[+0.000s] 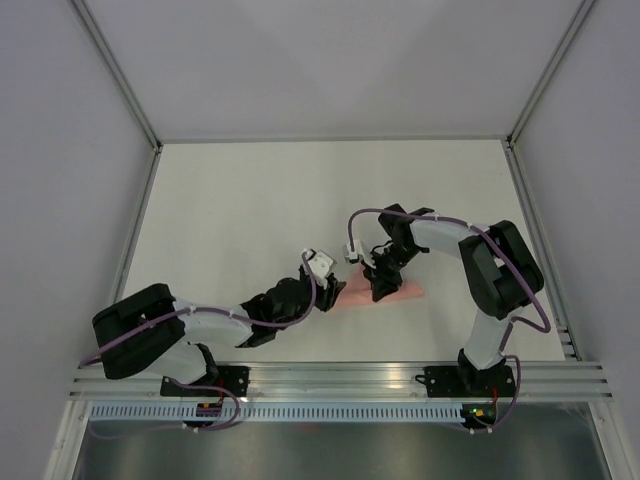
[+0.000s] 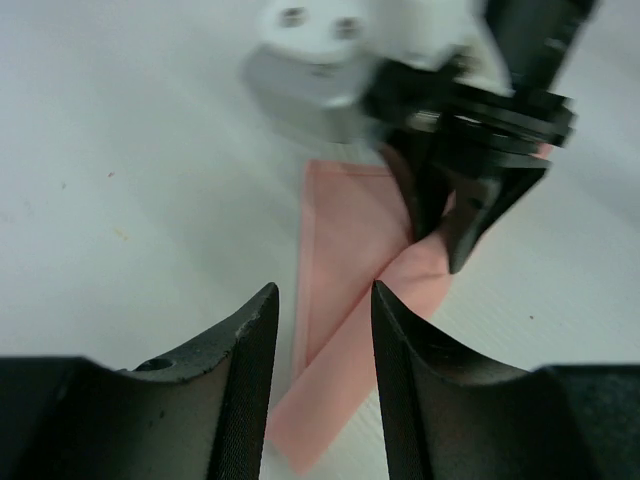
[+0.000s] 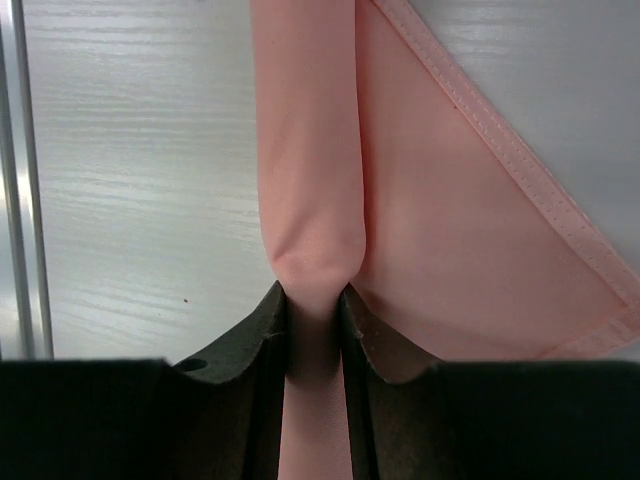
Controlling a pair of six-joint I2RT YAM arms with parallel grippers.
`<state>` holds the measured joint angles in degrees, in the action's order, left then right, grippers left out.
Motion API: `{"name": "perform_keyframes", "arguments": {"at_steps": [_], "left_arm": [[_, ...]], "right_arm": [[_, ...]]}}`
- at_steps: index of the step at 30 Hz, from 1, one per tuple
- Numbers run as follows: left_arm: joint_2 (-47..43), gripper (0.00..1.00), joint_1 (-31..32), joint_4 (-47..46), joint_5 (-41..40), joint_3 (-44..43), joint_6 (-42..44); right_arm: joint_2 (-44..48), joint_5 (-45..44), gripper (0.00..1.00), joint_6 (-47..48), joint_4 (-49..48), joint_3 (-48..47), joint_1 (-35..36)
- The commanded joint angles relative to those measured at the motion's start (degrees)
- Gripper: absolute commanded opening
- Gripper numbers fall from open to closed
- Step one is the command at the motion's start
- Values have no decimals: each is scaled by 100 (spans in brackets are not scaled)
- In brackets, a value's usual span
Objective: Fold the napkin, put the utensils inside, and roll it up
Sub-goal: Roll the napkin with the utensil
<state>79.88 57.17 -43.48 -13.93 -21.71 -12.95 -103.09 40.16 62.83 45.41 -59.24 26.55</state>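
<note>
The thin, limp napkin, low centre in the top view, looks light and floppy, best held at its rolled fold, where the right gripper pinches it; the left gripper hangs half open, empty.

The top camera looks down from high above the near edge, far enough off to take in the whole white desk. The left wrist camera looks out past the left end effector, low over the desk and facing the right end effector; the right wrist camera sits even closer. All three share the pink napkin.
</note>
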Motion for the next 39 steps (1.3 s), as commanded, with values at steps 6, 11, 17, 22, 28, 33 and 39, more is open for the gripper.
{"name": "perform_keyframes", "arguments": {"at_steps": [6,11,17,22,28,33,39], "left_arm": [[1143,49,1594,-969,-1472,-614,2874],[1855,52,1903,-829,-1148,-1062,3553],[2234,60,1947,-373,-708,-1291,3800],[2401,62,1947,-73,-628,-1335,3914],[2726,59,1886,200,-584,-1432,3844],[2902,45,1737,664,-347,-1599,3633],[2858,13,1474,1402,127,-1783,3159]], "right_arm": [[-1064,-369,23,248,575,-70,0],[-1213,-439,22,169,566,-184,-35],[-1284,-492,23,133,601,-254,-88],[-1345,-509,22,124,618,-316,-106],[-1468,-492,22,133,768,-474,-132],[-1635,-509,22,238,995,-720,-167],[-1688,-474,24,283,1084,-834,-211]]}}
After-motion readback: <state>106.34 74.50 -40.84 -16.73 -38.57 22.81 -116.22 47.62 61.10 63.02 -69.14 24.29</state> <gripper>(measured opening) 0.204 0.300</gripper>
